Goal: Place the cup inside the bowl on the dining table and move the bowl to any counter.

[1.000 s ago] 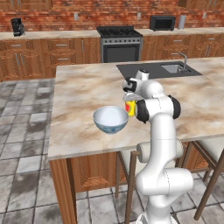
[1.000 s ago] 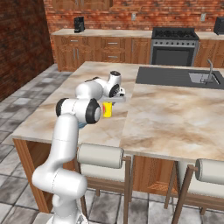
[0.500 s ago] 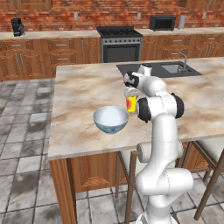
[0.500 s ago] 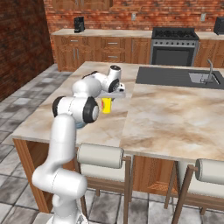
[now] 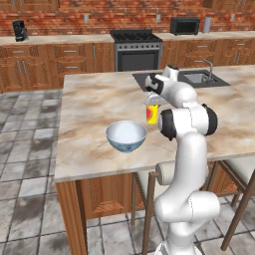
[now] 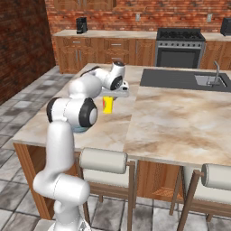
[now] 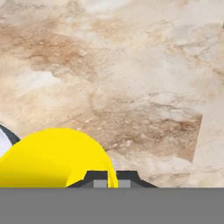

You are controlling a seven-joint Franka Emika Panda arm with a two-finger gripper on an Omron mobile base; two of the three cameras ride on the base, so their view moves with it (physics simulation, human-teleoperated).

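Observation:
My gripper [image 5: 151, 105] is shut on the rim of the small yellow cup [image 5: 152, 115], which hangs a little above the dining table [image 5: 94, 99]. The bowl [image 5: 126, 135], white inside and blue-grey outside, stands on the table just to the cup's left and nearer the front edge. In the right base view the cup [image 6: 108, 104] hangs below the gripper [image 6: 110, 95], and my arm hides most of the bowl [image 6: 82, 129]. In the hand view the cup [image 7: 52, 157] bulges yellow at the lower left over the marble, with the bowl's rim [image 7: 4, 141] at the left edge.
An inset dark sink [image 5: 196, 78] with a faucet lies at the table's far right. Padded stools [image 6: 101, 161] stand along the near side. The counter [image 5: 50, 40] runs along the brick wall, with a stove [image 5: 135, 50], a coffee machine [image 5: 19, 30] and a microwave [image 5: 184, 25].
The gripper has risen a little with the cup in it, so the cup hangs higher off the marble. The bowl has not moved.

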